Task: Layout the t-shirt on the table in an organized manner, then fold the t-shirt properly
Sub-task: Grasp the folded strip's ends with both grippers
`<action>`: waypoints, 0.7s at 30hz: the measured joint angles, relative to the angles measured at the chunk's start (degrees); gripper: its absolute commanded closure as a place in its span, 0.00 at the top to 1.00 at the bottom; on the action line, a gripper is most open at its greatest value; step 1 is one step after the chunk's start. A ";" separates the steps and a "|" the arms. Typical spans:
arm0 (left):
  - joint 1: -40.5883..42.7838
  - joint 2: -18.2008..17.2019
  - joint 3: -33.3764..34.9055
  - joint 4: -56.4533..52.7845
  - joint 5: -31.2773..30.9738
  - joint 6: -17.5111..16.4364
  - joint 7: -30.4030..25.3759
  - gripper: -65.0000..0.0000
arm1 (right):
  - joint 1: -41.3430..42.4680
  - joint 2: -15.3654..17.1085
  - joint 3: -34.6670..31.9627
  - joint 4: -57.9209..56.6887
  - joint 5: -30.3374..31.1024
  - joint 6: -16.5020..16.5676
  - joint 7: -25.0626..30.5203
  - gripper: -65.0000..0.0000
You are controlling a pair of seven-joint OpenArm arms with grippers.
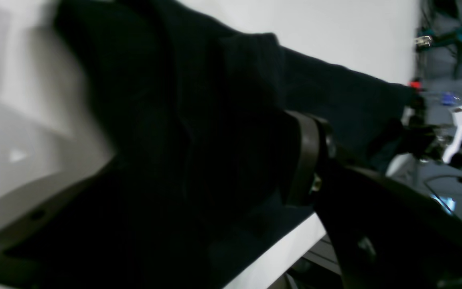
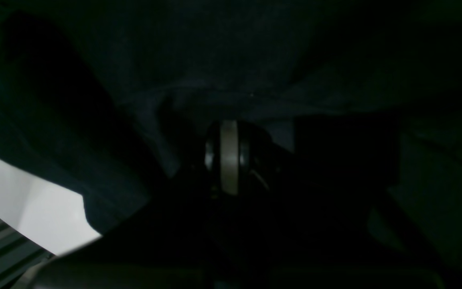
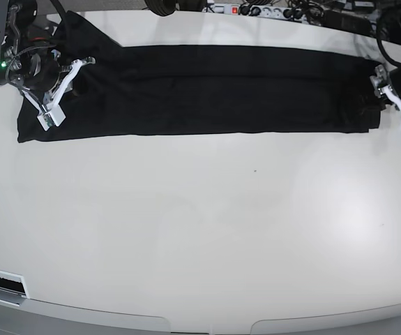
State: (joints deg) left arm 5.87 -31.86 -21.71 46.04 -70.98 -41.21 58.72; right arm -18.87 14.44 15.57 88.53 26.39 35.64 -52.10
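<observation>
The black t-shirt (image 3: 200, 89) lies as a long flat strip across the far part of the white table (image 3: 200, 230). My right gripper (image 3: 52, 98) is over the strip's left end. In the right wrist view its jaws are shut (image 2: 229, 124), with dark t-shirt cloth (image 2: 231, 60) gathered at the tip. My left gripper (image 3: 396, 105) is at the strip's right end. Its fingers stand partly open (image 1: 171, 188), and a bunch of t-shirt fabric (image 1: 183, 104) lies between them. The left wrist view is blurred.
A power strip (image 3: 256, 10) and cables run along the table's far edge. Bare white table top (image 1: 335, 32) shows beyond the shirt, and the table's edge (image 2: 34, 208) is close to my right gripper. The other arm (image 1: 455, 128) shows far off.
</observation>
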 measured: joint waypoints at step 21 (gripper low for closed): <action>0.66 -6.73 -4.39 12.92 3.23 1.51 7.08 0.00 | 1.46 0.13 0.00 9.57 9.42 2.27 -8.50 0.09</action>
State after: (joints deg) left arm 6.52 -38.59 -26.11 58.96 -67.75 -39.70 65.80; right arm -17.41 14.57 15.57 98.10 35.81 37.91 -60.60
